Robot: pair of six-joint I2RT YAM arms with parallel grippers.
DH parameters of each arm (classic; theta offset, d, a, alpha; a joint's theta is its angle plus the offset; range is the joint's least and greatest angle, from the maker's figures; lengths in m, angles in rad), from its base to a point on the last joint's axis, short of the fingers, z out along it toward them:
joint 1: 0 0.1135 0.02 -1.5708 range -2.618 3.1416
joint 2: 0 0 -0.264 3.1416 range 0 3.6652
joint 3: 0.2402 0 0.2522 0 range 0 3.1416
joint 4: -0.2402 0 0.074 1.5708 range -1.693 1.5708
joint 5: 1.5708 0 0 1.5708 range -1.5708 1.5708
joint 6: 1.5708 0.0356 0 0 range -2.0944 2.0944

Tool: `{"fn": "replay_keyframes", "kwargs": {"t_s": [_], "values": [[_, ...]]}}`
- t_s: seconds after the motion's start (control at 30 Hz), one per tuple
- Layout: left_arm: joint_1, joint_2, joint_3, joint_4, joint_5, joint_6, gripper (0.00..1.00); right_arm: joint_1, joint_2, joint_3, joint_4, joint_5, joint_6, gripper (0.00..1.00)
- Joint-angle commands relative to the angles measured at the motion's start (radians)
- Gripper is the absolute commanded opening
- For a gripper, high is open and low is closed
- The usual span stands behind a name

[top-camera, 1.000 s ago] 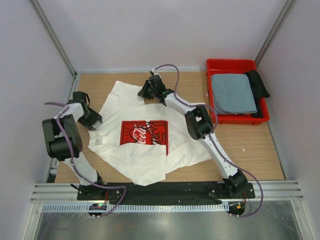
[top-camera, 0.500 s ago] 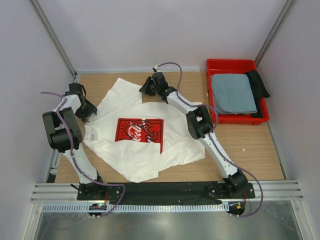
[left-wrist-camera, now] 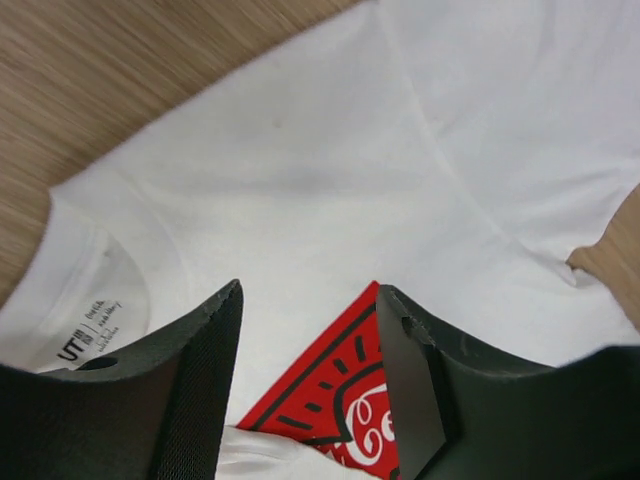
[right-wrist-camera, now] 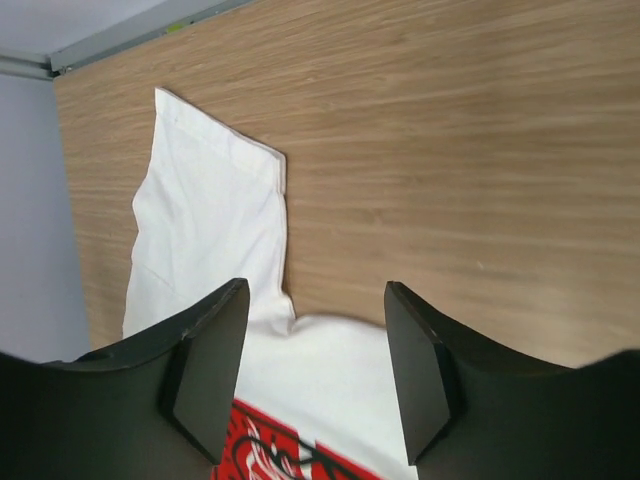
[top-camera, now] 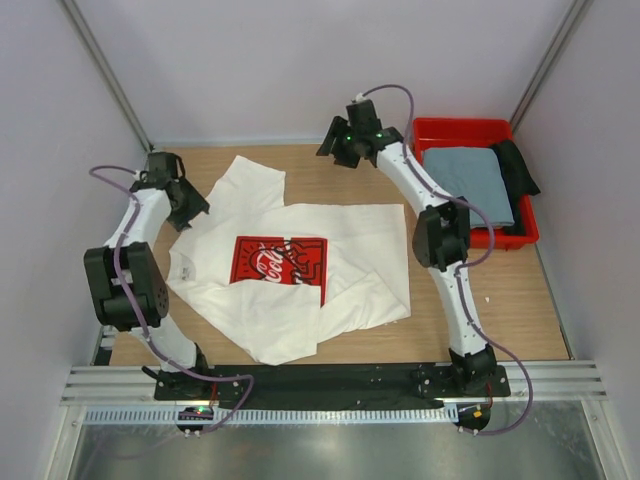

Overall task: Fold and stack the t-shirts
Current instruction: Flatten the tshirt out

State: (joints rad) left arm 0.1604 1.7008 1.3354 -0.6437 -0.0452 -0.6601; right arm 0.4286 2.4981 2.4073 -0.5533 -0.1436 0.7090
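Since the earlier frames, the right gripper (top-camera: 347,148) has been released from the far sleeve of the white shirt (top-camera: 300,295) and raised toward the far edge of the table (top-camera: 510,290), just beside the bin (top-camera: 460,128). The left gripper (top-camera: 180,203) has been shifted farther from the bases, along the shirt's left edge.

The white shirt is spread on the table between the arms. It is partly folded, with the red print (top-camera: 278,262) facing up near its middle. One sleeve (right-wrist-camera: 210,220) is extended flat toward the far left. The collar label (left-wrist-camera: 88,333) is seen in the left wrist view.

The fingers of the left gripper (left-wrist-camera: 310,295) are held wide apart above the shirt near the collar; nothing is gripped. The fingers of the right gripper (right-wrist-camera: 315,290) are likewise spread wide over bare wood and the sleeve; nothing is held.

The grey shirt (top-camera: 465,185) is placed folded inside the bin, at the far right of the table, well apart from the white shirt.
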Motion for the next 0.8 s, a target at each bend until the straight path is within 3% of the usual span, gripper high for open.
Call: {"fn": "replay_keyframes", "kwargs": {"t_s": [0.0,0.1,0.13,0.17,0.33,0.43,0.77], "values": [[-0.084,0.003,-0.036,-0.028,0.022,0.02,0.58,-0.025,-0.188,-0.062,-0.29,0.065,-0.124,0.64],[-0.139,0.046,-0.022,-0.045,0.001,0.02,0.59,-0.036,-0.261,-0.164,-0.443,0.128,-0.213,0.68],[-0.151,0.089,-0.012,-0.048,-0.011,0.01,0.59,-0.036,-0.347,-0.297,-0.453,0.14,-0.264,0.7],[-0.151,0.103,-0.012,-0.048,-0.012,0.01,0.59,-0.036,-0.347,-0.298,-0.453,0.141,-0.264,0.7],[-0.186,0.164,0.005,-0.051,-0.031,-0.016,0.58,-0.037,-0.441,-0.617,-0.305,0.251,-0.313,0.68],[-0.186,0.194,0.016,-0.051,-0.061,-0.012,0.58,-0.036,-0.42,-0.669,-0.191,0.274,-0.316,0.64],[-0.185,0.367,0.142,-0.073,-0.071,-0.024,0.57,-0.045,-0.253,-0.627,-0.071,0.38,-0.348,0.64]]}}
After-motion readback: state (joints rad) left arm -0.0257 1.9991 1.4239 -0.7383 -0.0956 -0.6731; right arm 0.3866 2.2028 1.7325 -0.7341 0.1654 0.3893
